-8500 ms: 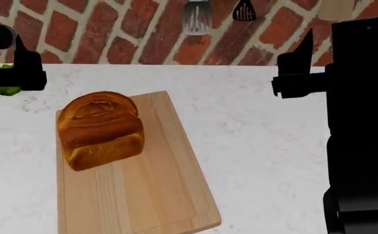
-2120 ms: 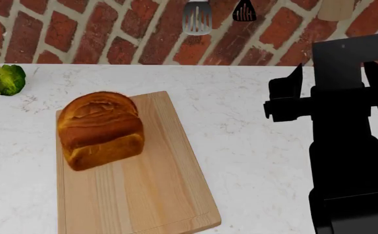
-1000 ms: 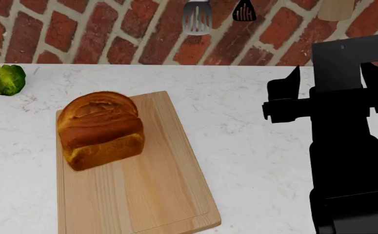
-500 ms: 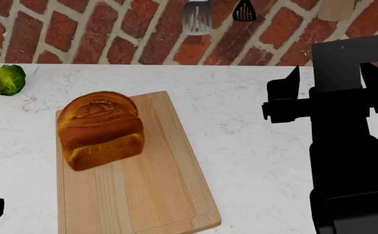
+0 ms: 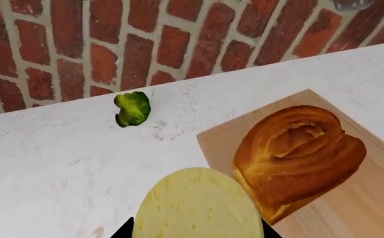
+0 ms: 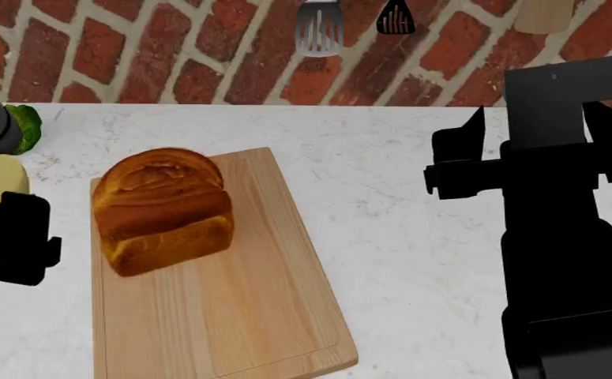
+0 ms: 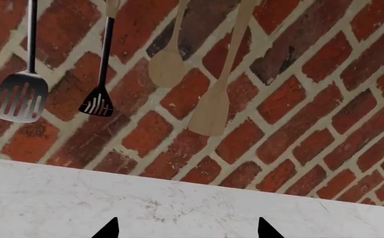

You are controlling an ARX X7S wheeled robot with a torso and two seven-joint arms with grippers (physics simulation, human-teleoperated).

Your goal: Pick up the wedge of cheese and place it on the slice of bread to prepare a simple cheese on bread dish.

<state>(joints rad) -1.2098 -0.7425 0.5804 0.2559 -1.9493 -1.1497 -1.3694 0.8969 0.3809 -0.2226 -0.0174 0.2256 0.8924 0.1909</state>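
Left claw point(image 6: 0, 229) grips the wedge of cheese point(image 5: 197, 206), held above the counter point(image 6: 390, 158) just left of the slice of bread point(image 6: 163, 209) on the cutting board point(image 6: 242, 316). Right claw point(image 7: 185, 230) spread wide, holding nothing, facing the brick wall point(image 7: 298, 74).

We see a brick wall point(image 7: 298, 99) above a white marble counter point(image 7: 178, 203). On it hang a grey slotted spatula point(image 7: 20, 101), a small black spatula point(image 7: 98, 103), a wooden spoon point(image 7: 166, 67) and a wooden paddle point(image 7: 211, 111). Two dark fingertips point(image 7: 107, 229) of the right gripper point(image 7: 186, 230) stand apart at the frame's lower edge.
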